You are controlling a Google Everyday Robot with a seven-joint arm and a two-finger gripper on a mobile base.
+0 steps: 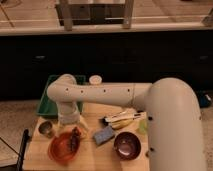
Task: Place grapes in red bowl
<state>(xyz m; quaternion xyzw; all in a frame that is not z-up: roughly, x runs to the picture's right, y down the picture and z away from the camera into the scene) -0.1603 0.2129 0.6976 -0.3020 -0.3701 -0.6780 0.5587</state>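
Observation:
The red bowl [61, 148] sits at the front left of the wooden table. A small dark bunch, the grapes [75, 140], shows at the bowl's right side, over its inside; whether it rests on the bowl's floor I cannot tell. My white arm reaches in from the right and bends down at the left. Its gripper [73, 131] hangs just above the grapes and the bowl's right rim, with the jaws standing open. The wrist hides most of the fingers.
A small metal cup [46, 129] stands left of the bowl. A blue sponge [104, 135], a yellow banana [123, 123] and a dark maroon bowl [127, 145] lie to the right. A green tray [49, 101] and a white cup [95, 79] are behind.

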